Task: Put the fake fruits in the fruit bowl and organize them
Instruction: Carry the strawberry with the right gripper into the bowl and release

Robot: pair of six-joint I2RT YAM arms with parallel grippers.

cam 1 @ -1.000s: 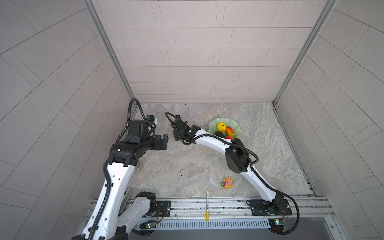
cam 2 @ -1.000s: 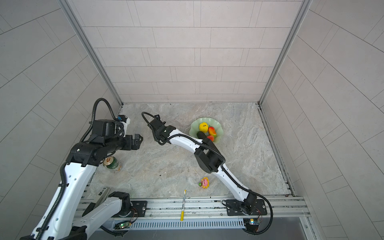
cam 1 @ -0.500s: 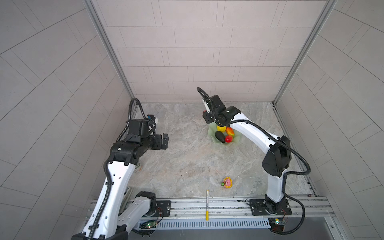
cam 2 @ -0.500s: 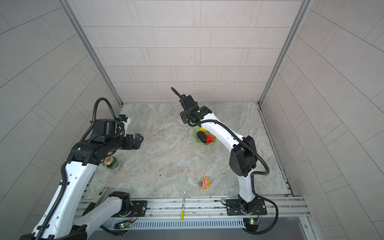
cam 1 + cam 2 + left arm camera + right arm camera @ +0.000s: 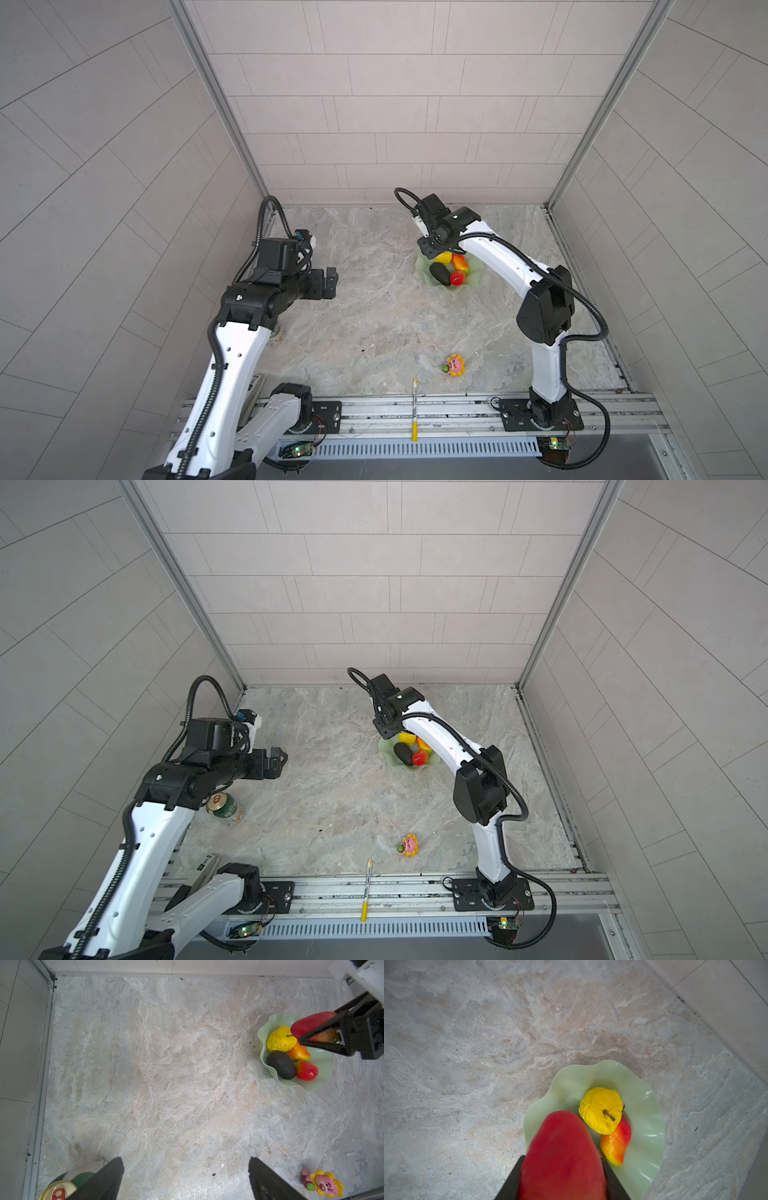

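The right gripper (image 5: 562, 1158) is closed on a large red fruit (image 5: 562, 1147), one finger on each flank, and holds it over the fruit bowl (image 5: 650, 1126). The red fruit is raised above the bowl's contents. The pale green, wavy-rimmed bowl stands toward the far edge of the table (image 5: 374, 316), right of the middle. Four fruits lie inside it. A bumpy yellow fruit (image 5: 600, 1109) rests against a red-to-yellow mango-shaped fruit (image 5: 616, 1145), and a dark oval fruit (image 5: 281, 1065) lies beside a smaller red fruit (image 5: 306, 1070).

The left gripper (image 5: 330, 282) hangs over the left half of the table with its jaws wide apart and nothing between them.

A flower-shaped toy (image 5: 454, 365) and a pen (image 5: 414, 409) lie by the near edge. A can (image 5: 224, 808) stands near the left edge.
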